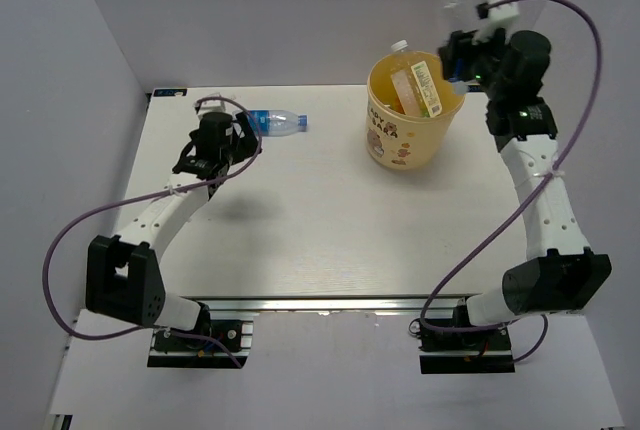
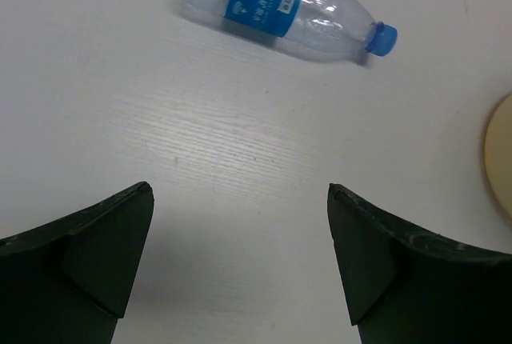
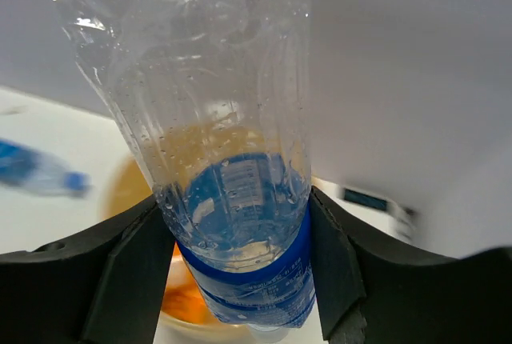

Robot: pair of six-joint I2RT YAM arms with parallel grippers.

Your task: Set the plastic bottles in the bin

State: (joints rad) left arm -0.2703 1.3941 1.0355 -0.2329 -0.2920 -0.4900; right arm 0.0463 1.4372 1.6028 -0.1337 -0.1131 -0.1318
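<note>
My right gripper [image 3: 240, 264] is shut on a clear plastic bottle with a blue label [image 3: 224, 120], held cap down. In the top view the right gripper [image 1: 458, 55] hangs at the right rim of the pale-yellow bin [image 1: 405, 140], and the held bottle's clear base [image 1: 457, 0] sticks out behind it. A bottle stands inside the bin, with a pale label [image 1: 425, 88] printed in green. Another clear bottle with a blue label and blue cap [image 1: 275, 122] lies on its side at the back left of the table. My left gripper [image 1: 238, 138] hovers open just short of that bottle [image 2: 280, 8], nothing between its fingers.
White walls enclose the table on the left, back and right. The bin's rim [image 2: 500, 152] shows at the right edge of the left wrist view. A purple cable loops off each arm. The lying bottle [image 3: 36, 170] shows blurred at the left of the right wrist view.
</note>
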